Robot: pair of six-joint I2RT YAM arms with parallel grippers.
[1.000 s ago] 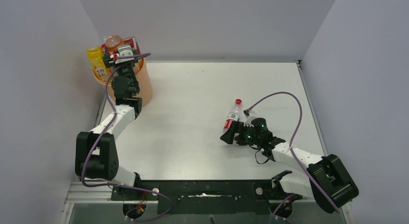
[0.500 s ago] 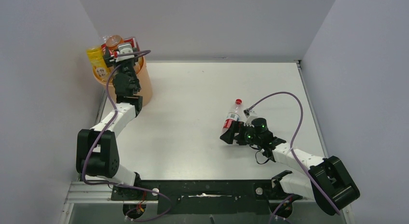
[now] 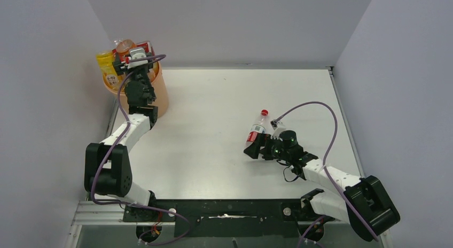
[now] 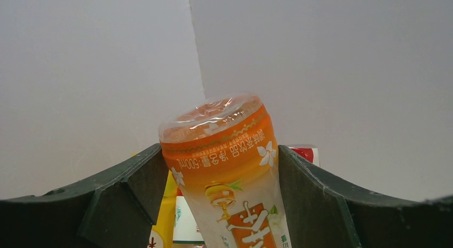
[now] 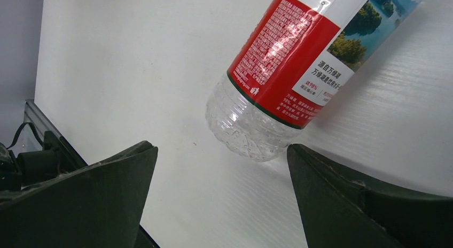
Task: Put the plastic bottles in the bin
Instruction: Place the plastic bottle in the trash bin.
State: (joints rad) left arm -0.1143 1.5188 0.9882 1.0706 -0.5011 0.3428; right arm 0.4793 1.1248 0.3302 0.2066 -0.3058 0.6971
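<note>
**Top view**
- Left end effector (image 3: 137, 60) hung over rim of bin (image 3: 162, 98), at far left corner of surface (image 3: 213, 103).
- Bin was heaped with bottles.
- Red-label bottle (image 3: 257, 129) lay right of surface centre, base toward right end effector (image 3: 255, 150).

**Left wrist**
- Orange-drink bottle (image 4: 224, 168) sat between both fingers, apparently touching each: grasped.
- Step judged: drop into bin.
- Next move: spread fingers, let bottle fall.

**Right wrist**
- Right end effector was released and spread wide, with fingers clear of bottle base on either side.
- Next move: advance along bottle body, then clench.
</note>
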